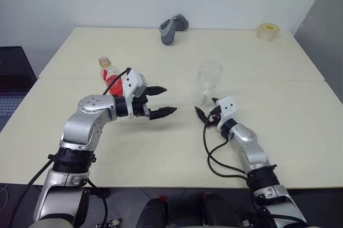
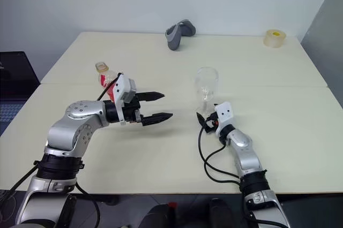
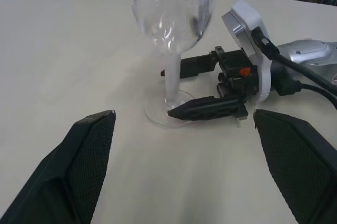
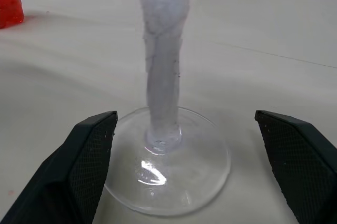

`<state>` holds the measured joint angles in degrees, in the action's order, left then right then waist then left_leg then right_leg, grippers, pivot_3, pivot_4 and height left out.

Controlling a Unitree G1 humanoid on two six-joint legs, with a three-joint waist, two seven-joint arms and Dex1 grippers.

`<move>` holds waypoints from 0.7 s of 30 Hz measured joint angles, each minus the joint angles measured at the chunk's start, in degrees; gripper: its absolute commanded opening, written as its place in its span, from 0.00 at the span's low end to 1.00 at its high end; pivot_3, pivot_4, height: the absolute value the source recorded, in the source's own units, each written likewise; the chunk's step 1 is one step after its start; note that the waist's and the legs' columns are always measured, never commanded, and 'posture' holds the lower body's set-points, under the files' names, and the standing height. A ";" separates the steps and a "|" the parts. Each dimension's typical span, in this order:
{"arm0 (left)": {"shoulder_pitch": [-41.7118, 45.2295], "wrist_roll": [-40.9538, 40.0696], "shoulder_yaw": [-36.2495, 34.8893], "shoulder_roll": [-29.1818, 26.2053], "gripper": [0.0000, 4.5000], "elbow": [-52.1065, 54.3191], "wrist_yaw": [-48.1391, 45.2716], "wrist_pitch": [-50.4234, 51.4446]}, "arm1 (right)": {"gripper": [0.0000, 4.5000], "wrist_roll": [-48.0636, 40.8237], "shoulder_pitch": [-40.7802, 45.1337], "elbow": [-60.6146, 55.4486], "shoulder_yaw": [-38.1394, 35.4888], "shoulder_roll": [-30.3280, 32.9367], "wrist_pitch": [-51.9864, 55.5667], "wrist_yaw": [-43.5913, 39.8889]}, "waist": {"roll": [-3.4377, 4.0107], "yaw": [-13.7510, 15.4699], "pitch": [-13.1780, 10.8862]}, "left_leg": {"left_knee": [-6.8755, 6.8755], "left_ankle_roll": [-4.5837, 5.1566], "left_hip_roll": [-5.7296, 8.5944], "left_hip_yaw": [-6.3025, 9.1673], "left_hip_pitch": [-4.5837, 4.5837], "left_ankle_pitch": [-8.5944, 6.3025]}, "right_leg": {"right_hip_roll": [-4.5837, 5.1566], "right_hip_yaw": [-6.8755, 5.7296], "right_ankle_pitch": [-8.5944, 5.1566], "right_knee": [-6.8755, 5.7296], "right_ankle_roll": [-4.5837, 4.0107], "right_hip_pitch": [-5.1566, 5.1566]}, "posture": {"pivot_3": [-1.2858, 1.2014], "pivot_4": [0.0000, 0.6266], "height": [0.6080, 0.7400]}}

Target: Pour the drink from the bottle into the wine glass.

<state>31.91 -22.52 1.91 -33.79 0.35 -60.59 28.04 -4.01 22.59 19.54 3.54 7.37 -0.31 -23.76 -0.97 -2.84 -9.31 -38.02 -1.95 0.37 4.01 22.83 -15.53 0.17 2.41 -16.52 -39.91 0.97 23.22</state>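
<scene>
- Your right gripper [image 1: 205, 114], with its 2 black fingers spread wide, sits low on the cream table [image 1: 161, 147] with the thin stem of the clear stemmed wine glass [image 1: 208, 81] between them; neither finger touches the stem, so nothing is held
- From the right wrist view the flat round foot lies just ahead of and between the fingers [image 4: 84, 161], which looks like a stance for steadying the glass or one just let go; you cannot tell which
- Your left gripper [image 1: 161, 102] hangs above the table with its 2 fingers parted and empty, pointing across toward the glass and your right gripper
- The small clear plastic bottle [image 1: 109, 75] with the yellowish neck stands upright just behind your left gripper's wrist, and the bright red drink [image 1: 113, 86] is inside it
- The glass bowl looks empty, so pouring has not begun; judge the bottle as the next thing to grasp, and mind that the neck appears to be open
- The grey curved object [image 1: 172, 28] and the tape roll [image 1: 267, 31] lie far beyond both grippers, well clear
</scene>
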 measured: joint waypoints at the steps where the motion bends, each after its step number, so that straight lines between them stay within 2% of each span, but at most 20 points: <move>1: 0.00 0.00 0.00 0.02 1.00 0.06 0.02 -0.01 | 0.99 -0.01 -0.45 -0.61 0.05 0.32 0.08 -0.15 | 0.00 0.00 0.00 | 0.00 0.00 0.00 0.00 0.00 0.00 | 0.00 0.00 0.00 0.00 0.00 0.00 | 0.52 0.24 1.00; 15: -1.15 -0.01 -0.09 -0.86 1.00 3.97 1.23 -0.88 | 0.99 -4.22 -12.47 -26.33 1.06 10.01 11.20 -8.97 | 0.00 0.54 -0.01 | -0.01 0.02 0.00 0.02 0.01 -0.01 | 0.00 -0.01 -0.01 0.01 0.02 0.00 | 0.52 0.24 1.00; 21: -2.70 -0.08 -1.13 -2.00 1.00 5.98 2.49 -0.74 | 0.99 -7.35 -15.09 -35.84 1.21 13.03 16.10 -11.69 | -0.01 0.59 -0.01 | -0.01 0.02 -0.01 0.04 0.01 -0.01 | -0.01 -0.02 -0.02 0.02 0.03 -0.02 | 0.52 0.24 1.00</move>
<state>29.21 -22.60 0.78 -35.79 6.33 -58.10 27.29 -11.35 7.50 -16.30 4.75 20.40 15.78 -35.45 -0.98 -2.25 -9.32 -38.03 -1.92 0.37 4.05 22.84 -15.54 0.16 2.38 -16.54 -39.90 0.99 23.21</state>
